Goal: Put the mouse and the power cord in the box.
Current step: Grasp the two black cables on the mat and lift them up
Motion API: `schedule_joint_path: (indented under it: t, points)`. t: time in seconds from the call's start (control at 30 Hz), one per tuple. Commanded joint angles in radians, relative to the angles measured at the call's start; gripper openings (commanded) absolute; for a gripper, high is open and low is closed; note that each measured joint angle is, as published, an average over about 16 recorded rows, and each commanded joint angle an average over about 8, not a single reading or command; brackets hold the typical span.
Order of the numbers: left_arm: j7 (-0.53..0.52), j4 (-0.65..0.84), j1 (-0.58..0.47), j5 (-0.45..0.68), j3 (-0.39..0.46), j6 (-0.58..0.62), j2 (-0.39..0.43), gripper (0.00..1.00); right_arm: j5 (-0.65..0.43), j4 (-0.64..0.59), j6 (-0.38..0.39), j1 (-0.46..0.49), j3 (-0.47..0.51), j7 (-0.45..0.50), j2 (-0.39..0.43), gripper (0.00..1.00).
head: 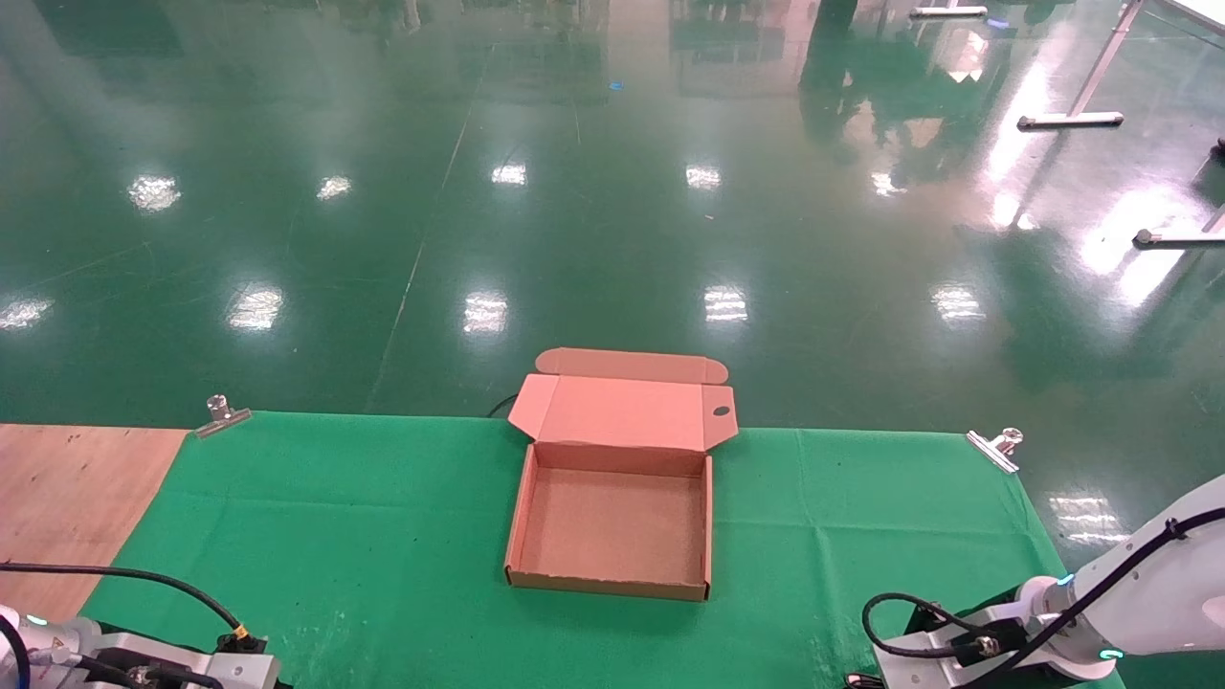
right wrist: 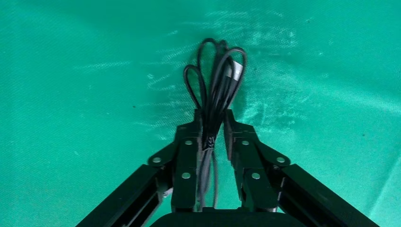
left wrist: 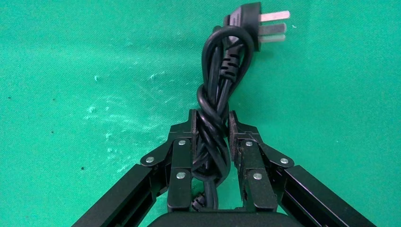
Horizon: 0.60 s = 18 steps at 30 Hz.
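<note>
The brown box (head: pixel 612 526) stands open in the middle of the green cloth, its flap lid (head: pixel 622 411) folded back and nothing inside. In the left wrist view my left gripper (left wrist: pixel 212 116) is closing on the power cord (left wrist: pixel 222 61), a twisted black bundle whose plug (left wrist: pixel 250 23) points away over the cloth. My right gripper (right wrist: pixel 212 116) is closing on a bundle of thin black wire loops (right wrist: pixel 215 71), the mouse's wire. The mouse body is hidden. In the head view only the two wrists show, at the near left (head: pixel 144 665) and near right (head: pixel 967 651).
Green cloth (head: pixel 335 536) covers most of the table and is held by metal clips (head: pixel 223 415) (head: pixel 995 448) at the far corners. Bare wood (head: pixel 67 498) shows at the left. Shiny green floor lies beyond the table.
</note>
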Motion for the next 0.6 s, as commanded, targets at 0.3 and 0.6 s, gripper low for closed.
schedule_joint_path:
  t: [0.3, 0.6]
  points:
    - [0.001, -0.007, -0.093, -0.004, -0.003, 0.117, -0.059, 0.0, 0.076, 0.073, -0.099, 0.077, 0.047, 0.01, 0.037, 0.0]
    - [-0.025, -0.069, -0.237, 0.011, 0.01, 0.261, -0.096, 0.0, 0.178, 0.327, -0.277, 0.161, 0.104, 0.146, 0.114, 0.0]
